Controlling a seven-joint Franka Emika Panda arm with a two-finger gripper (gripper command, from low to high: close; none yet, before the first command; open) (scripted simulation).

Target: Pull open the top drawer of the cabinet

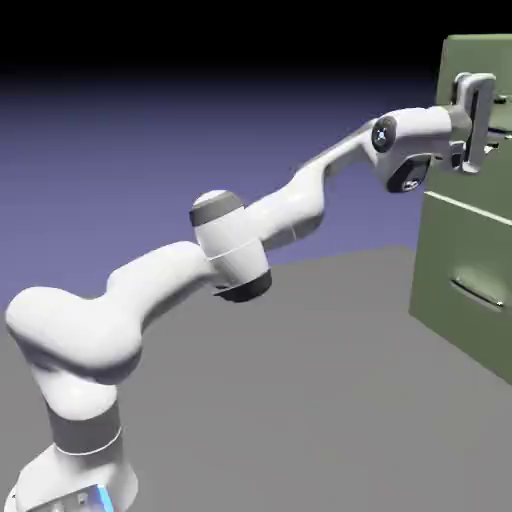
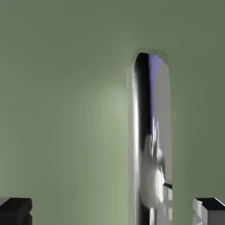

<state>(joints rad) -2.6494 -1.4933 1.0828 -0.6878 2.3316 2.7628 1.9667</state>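
Observation:
The olive-green cabinet (image 1: 495, 350) stands at the exterior view's right. My gripper (image 1: 492, 125) is up against the top drawer (image 1: 478, 58), and the hand hides that drawer's handle in this view. In the hand view the top drawer front (image 2: 66, 110) fills the picture. Its silver bar handle (image 2: 149, 140) runs up the frame, right of the middle. My gripper (image 2: 113, 213) is open, with one grey fingertip (image 2: 15, 211) at the lower left and the other on the far side of the handle. The handle lies between them, and neither tip visibly touches it.
Below the top drawer is the lower drawer front (image 1: 455, 250) with its own slim silver handle (image 1: 476, 294). The grey floor (image 1: 300, 400) stretches from the robot's base to the foot of the cabinet.

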